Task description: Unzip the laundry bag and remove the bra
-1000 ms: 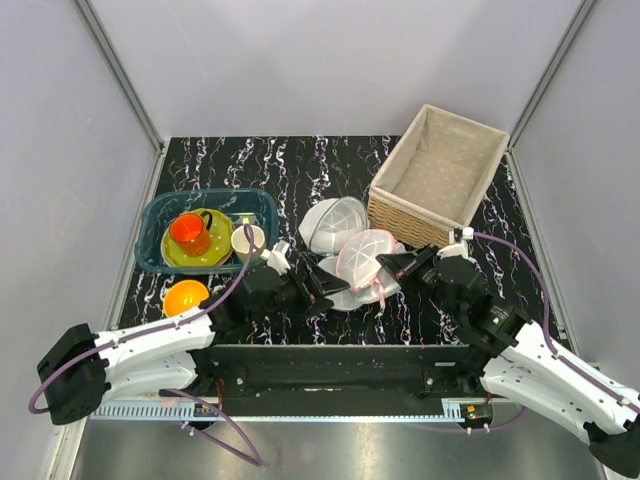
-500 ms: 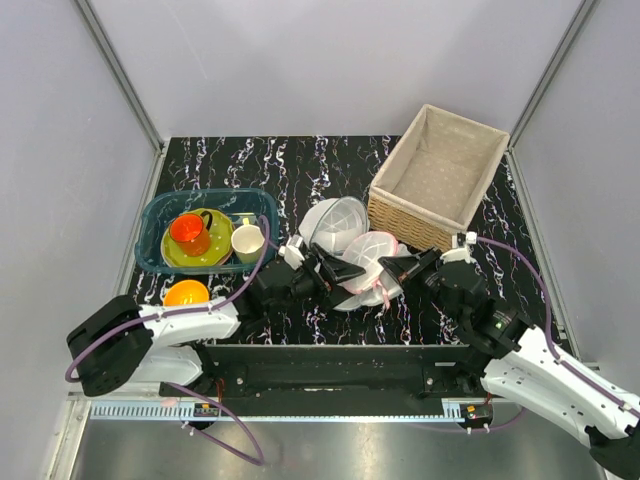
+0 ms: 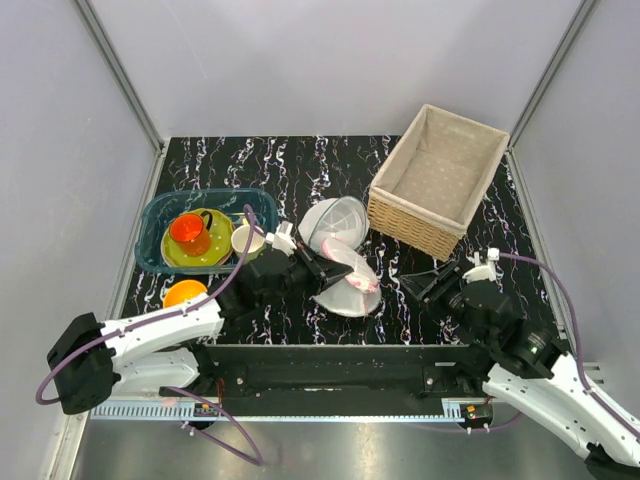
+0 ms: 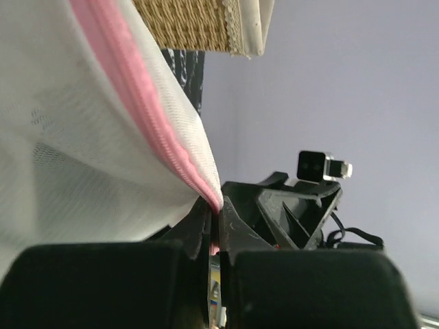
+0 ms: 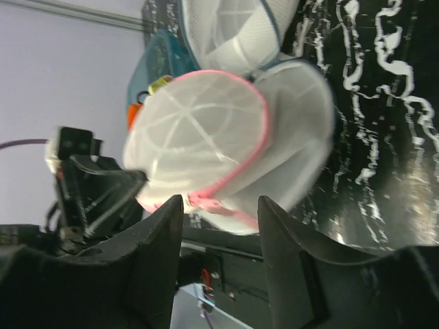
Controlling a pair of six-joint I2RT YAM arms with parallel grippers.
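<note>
On the black marbled table (image 3: 300, 160), the woven wicker basket (image 3: 400, 215) sat at two o'clock from centre and the teal plastic bin (image 3: 215, 192) at nine. The round white mesh laundry bag with a pink rim (image 3: 347, 285) lay near centre, tilted, its rim running roughly ten to four o'clock. The left gripper (image 3: 318, 268) was clenched on that pink rim from the ten o'clock side. The right gripper (image 3: 412, 288) stood released, holding nothing, at three o'clock of the laundry bag and apart from it. The left arm was therefore the nearer. No bra showed.
</note>
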